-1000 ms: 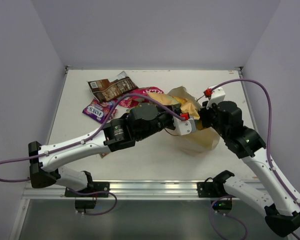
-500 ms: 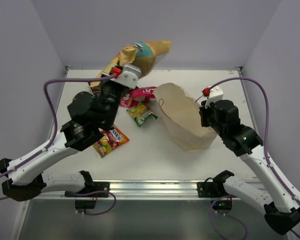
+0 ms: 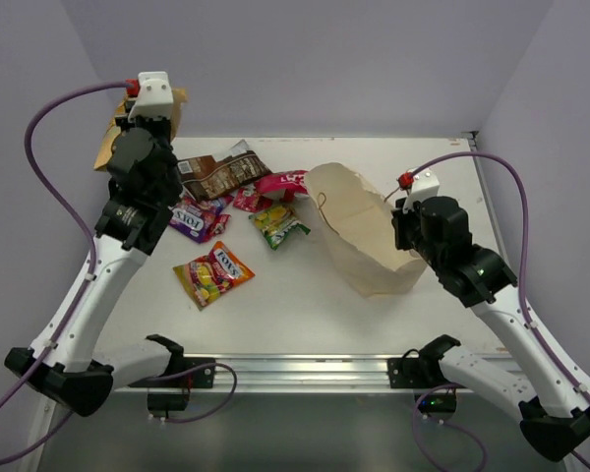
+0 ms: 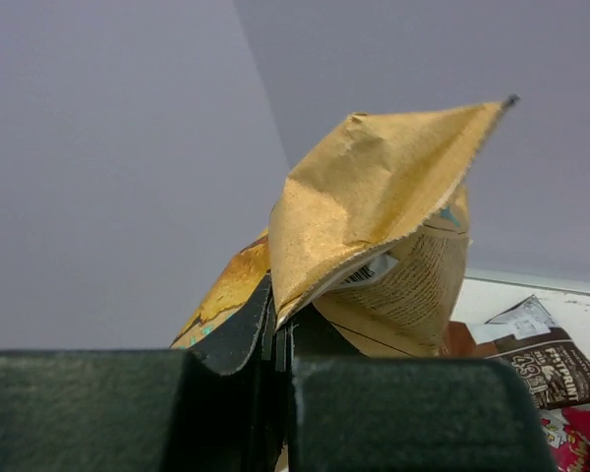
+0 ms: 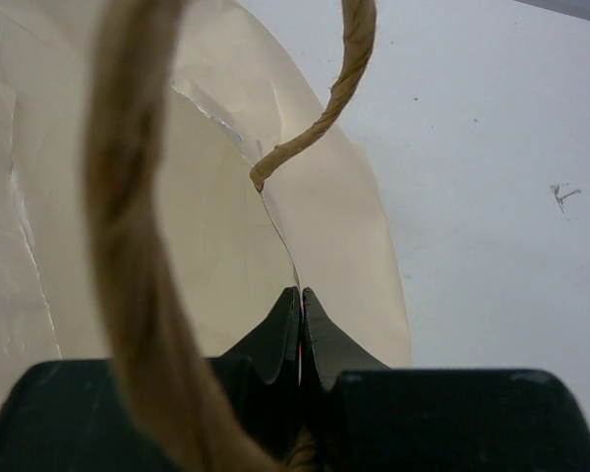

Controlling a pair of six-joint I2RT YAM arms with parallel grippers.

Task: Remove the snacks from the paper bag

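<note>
2 arms work at opposite sides of the top view. At the upper left, the left end effector (image 4: 278, 320) is raised above the worktop's (image 3: 295, 315) far left corner, its jaws pinched narrow on the crumpled edge of a tan pouch (image 4: 374, 197), which is clear of the surface. At the right, the right end effector (image 5: 300, 329) is clamped tight on the rim of the bag (image 3: 359, 236), which stands upright at centre right with its mouth facing up. A cord handle (image 5: 128, 246) loops across the right wrist view. 5 snacks lie left of the bag: a brown pouch (image 3: 221, 172), pink packet (image 3: 280, 184), purple packet (image 3: 197, 218), green-yellow packet (image 3: 278, 224) and, nearer the bottom, an orange-yellow packet (image 3: 213, 275).
</note>
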